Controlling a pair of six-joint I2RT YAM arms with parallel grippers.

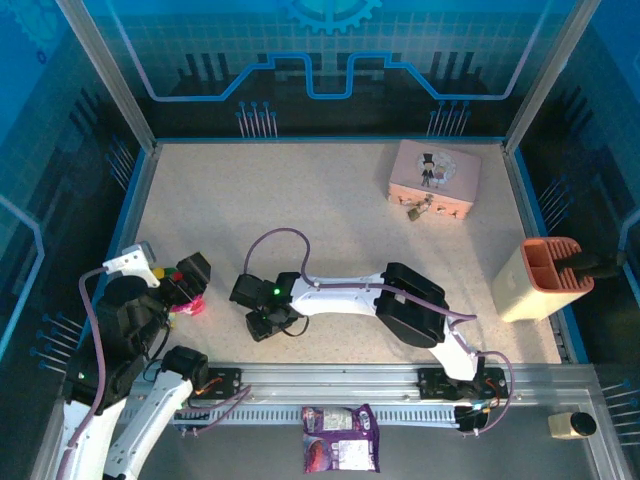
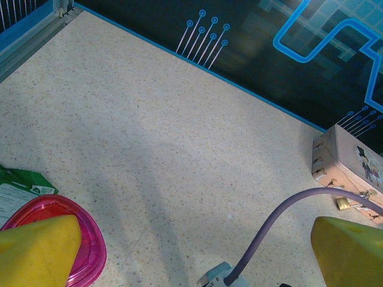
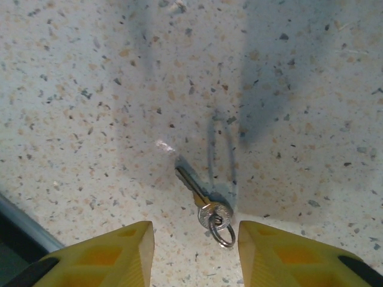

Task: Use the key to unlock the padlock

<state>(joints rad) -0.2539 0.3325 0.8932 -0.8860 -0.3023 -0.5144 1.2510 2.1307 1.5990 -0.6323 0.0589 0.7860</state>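
Note:
A small silver key with a split ring lies flat on the speckled table, blade pointing up-left. My right gripper hovers open just above it, one yellow finger on each side of the key's head, neither touching it. In the top view that gripper is left of centre near the front. The tiny brass padlock hangs at the front of the pink box at the back right; the padlock and the box also appear in the left wrist view. My left gripper is open and holds nothing.
A pink plastic dish and a green packet lie by the left gripper. A beige-and-orange holder stands at the right edge. A purple packet lies on the front rail. The right arm's purple cable crosses low.

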